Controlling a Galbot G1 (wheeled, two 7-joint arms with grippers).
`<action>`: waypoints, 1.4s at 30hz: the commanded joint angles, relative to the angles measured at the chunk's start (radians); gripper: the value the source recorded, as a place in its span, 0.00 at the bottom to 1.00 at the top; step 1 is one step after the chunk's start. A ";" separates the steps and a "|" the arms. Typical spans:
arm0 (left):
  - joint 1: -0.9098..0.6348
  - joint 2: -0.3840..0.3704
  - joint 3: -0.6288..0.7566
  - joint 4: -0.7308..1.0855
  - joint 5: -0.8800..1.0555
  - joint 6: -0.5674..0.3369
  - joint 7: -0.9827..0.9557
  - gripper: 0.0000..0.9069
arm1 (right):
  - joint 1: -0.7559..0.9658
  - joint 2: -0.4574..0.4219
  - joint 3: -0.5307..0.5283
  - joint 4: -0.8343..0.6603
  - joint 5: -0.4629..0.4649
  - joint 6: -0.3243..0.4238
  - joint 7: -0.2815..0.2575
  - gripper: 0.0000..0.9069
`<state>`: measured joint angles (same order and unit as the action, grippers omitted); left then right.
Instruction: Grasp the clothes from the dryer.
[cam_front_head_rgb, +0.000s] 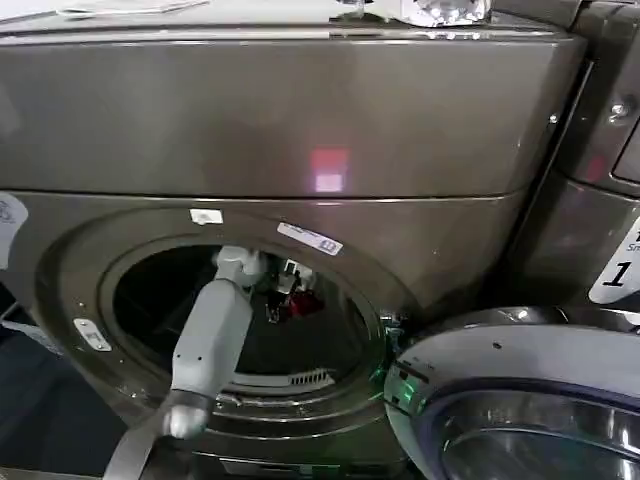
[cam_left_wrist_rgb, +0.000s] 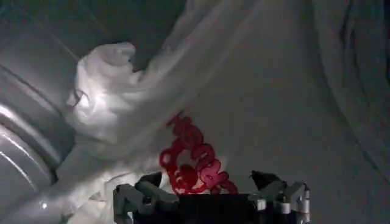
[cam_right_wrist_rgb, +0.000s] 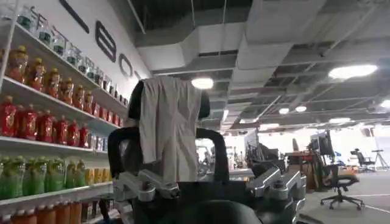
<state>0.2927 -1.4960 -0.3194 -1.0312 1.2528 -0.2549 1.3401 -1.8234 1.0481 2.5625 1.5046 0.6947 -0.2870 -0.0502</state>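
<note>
We see our left arm reaching through the round porthole of the large bronze-grey front-loading dryer (cam_front_head_rgb: 300, 130). Our left hand (cam_left_wrist_rgb: 210, 182), its fingers spread apart, hovers just beside the crumpled white fabric clothes with red lettering (cam_left_wrist_rgb: 183, 122) lying inside the drum. Our right hand (cam_right_wrist_rgb: 207, 185), fingers apart, faces a black office chair (cam_right_wrist_rgb: 167, 140) elsewhere.
</note>
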 joint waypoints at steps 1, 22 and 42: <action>-0.007 0.001 0.008 0.104 -0.033 0.016 0.006 1.00 | 0.003 0.002 -0.003 0.000 -0.001 0.002 0.000 1.00; -0.015 -0.002 0.005 0.241 -0.119 0.029 -0.019 0.43 | 0.013 0.002 -0.016 0.004 -0.002 0.004 0.000 1.00; -0.008 0.010 0.003 0.267 -0.193 0.035 -0.027 0.00 | 0.017 0.005 -0.026 0.008 -0.002 0.004 -0.001 1.00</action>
<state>0.2768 -1.4864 -0.3174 -0.8079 1.0837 -0.2239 1.3189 -1.8073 1.0531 2.5383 1.5121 0.6925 -0.2827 -0.0512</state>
